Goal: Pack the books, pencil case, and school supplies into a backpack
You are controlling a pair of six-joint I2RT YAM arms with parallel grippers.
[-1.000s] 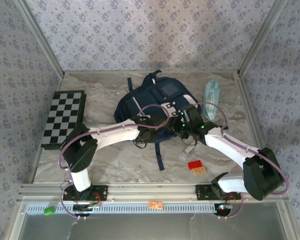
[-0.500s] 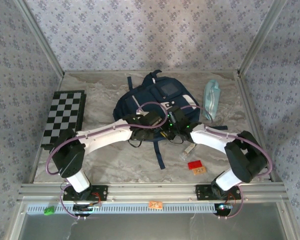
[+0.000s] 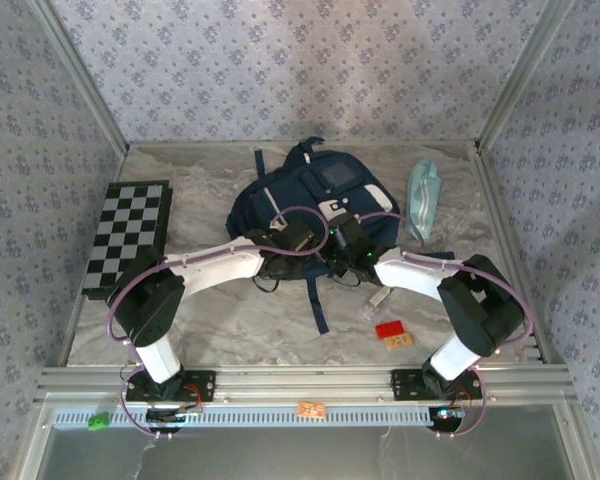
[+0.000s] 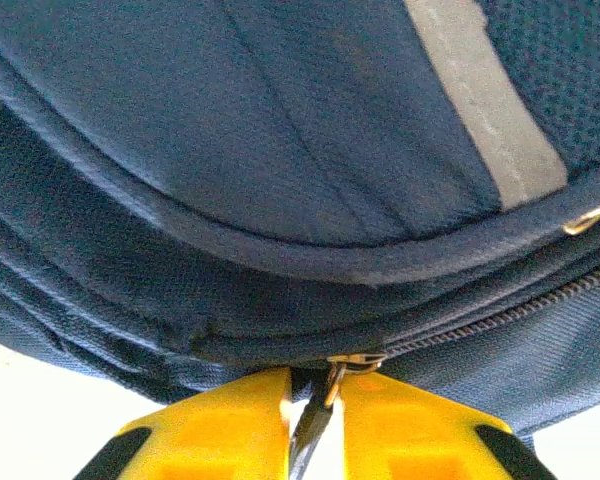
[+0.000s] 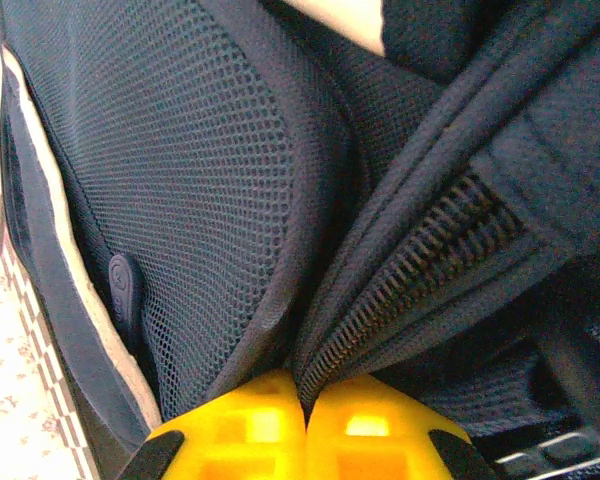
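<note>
The navy backpack (image 3: 315, 190) lies flat mid-table, its straps trailing toward me. At its near edge my left gripper (image 3: 302, 250) is shut on a metal zipper pull (image 4: 330, 385), held between yellow fingers (image 4: 230, 420), with the zipper (image 4: 500, 315) running off to the right. Right beside it, my right gripper (image 3: 342, 250) is shut on the backpack's zipper edge (image 5: 400, 290) next to a mesh panel (image 5: 180, 180). The pale teal pencil case (image 3: 423, 197) lies at the back right. A small clear oblong item (image 3: 377, 299) lies near the right arm. The books are out of view.
A black-and-white checkered board (image 3: 130, 235) lies at the left. A small red block (image 3: 389, 329) and an orange tag (image 3: 400, 341) sit at the front right. One long dark strap (image 3: 318, 305) reaches toward the near edge. Patterned walls enclose the table.
The right arm has folded in and its gripper has slid left along the backpack's near edge, ending close beside the left gripper. The left gripper has shifted slightly left.
</note>
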